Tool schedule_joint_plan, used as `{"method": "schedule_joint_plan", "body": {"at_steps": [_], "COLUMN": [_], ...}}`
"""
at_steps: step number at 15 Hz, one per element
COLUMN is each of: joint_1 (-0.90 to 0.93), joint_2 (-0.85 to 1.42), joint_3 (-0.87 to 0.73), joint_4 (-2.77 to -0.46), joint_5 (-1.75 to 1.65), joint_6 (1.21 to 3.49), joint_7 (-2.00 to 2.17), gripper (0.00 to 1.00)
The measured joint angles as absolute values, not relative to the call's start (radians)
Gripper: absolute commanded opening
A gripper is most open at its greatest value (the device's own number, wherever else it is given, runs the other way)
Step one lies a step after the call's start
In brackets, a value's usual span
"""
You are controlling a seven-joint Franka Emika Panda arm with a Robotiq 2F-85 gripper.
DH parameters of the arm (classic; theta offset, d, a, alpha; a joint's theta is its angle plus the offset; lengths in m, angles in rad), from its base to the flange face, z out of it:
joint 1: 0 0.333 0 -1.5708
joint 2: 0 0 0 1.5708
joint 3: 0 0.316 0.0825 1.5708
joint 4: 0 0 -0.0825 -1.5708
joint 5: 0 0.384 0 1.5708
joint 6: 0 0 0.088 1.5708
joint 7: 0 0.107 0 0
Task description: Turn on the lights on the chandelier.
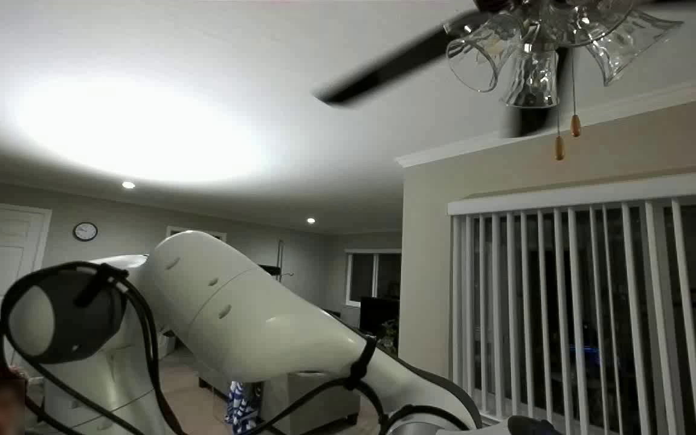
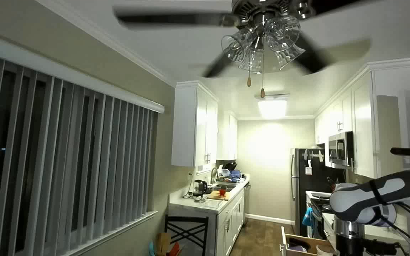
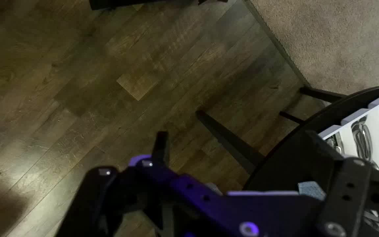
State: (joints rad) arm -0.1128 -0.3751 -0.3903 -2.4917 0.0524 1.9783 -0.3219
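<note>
overhead, chandelier [image 2: 260,17] lights [image 2: 282,33] unlit, gripper [image 3: 239,140] spread wide

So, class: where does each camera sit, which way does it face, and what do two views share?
In an exterior view: near the arm, which crosses the foreground; tilted up toward the chandelier and blinds.
In an exterior view: lower than the chandelier, facing the kitchen; part of the arm shows at right.
Wrist view: on the arm, facing down at floor and table; open end effector shows.
Both exterior views share chandelier, blinds and arm.
</note>
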Motion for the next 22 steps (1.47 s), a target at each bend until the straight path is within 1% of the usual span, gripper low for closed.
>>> {"method": "schedule_joint_plan", "body": {"at_steps": [5,6,12,18,22], "joint_1": [-0.114,-0.113,-0.047,0.020,0.080], "joint_2": [-0.375,-0.375,-0.379,-0.387,-0.460], "joint_3": [-0.386,-0.376,-0.263,-0.266,-0.267], "joint_4": [-2.491,-2.491,-2.446,-2.437,-2.442], "joint_5": [0.053,0.057,0.121,0.238,0.247], "joint_6": [1.983,2.012,2.294,2.616,2.746], "joint_7": [-0.322,-0.323,-0.328,-0.396,-0.440], "gripper": [1.00,1.00,1.00,1.00,1.00]}}
